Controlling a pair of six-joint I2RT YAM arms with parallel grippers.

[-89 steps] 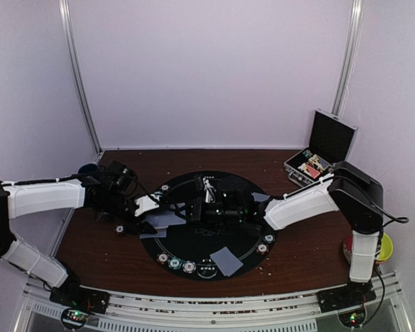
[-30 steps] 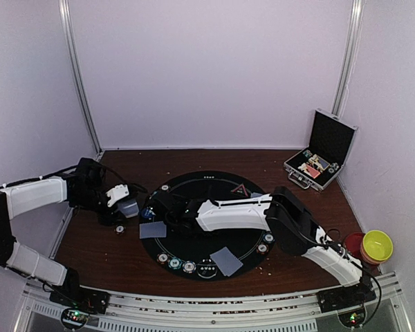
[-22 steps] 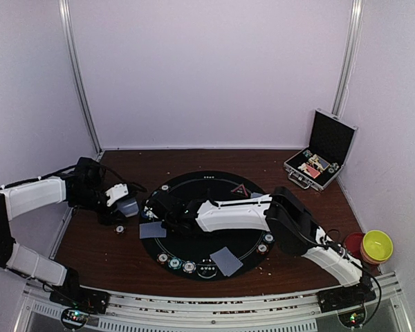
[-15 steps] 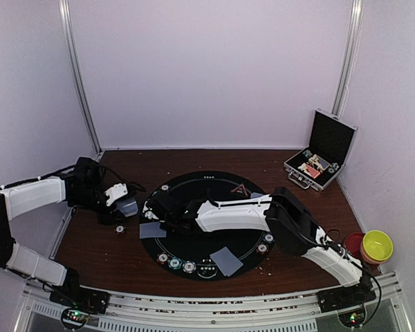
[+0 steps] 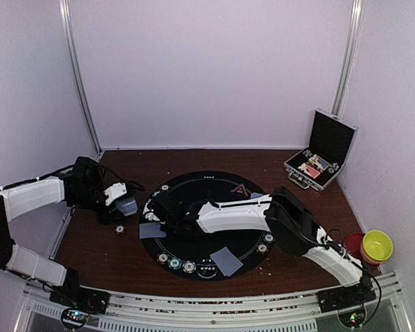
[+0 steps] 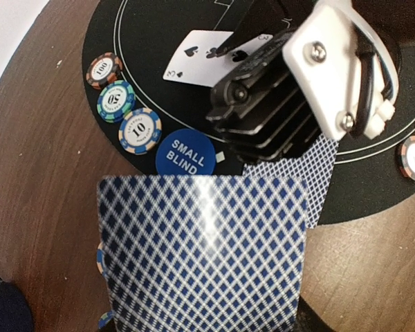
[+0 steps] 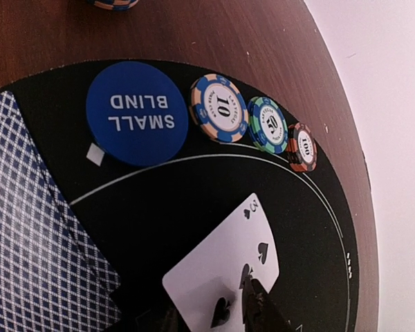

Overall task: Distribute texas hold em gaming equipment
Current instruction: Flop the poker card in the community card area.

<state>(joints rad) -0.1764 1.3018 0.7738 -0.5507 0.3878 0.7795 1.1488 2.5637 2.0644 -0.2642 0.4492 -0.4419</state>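
Note:
My left gripper [image 5: 123, 203] is shut on a deck of playing cards [image 6: 204, 256] with blue diamond backs, held left of the black round mat [image 5: 207, 181]; the deck hides its fingers. My right gripper [image 5: 159, 207] reaches across the mat to its left edge. Its fingers stand apart over a face-up three of spades [image 7: 225, 277] lying flat on the mat. Beside it are the blue SMALL BLIND disc [image 7: 137, 114] and three chips [image 7: 220, 108]. A face-down card [image 5: 152, 229] lies at the mat's left rim, another [image 5: 226, 261] at the front. The red triangle marker [image 5: 241, 190] is further back. The orange disc does not show.
The open silver-edged black case [image 5: 321, 155] stands at the back right. The yellow bowl [image 5: 377, 244] and red bowl [image 5: 351, 243] sit at the front right. Chips lie along the mat's front rim [image 5: 175, 263] and right rim [image 5: 265, 243]. Some chips lie on the wood, left.
Three seconds ago both grippers met near the mat's middle. The left arm has drawn back left with the deck; the right arm has reached left. Over the last second hardly anything moved.

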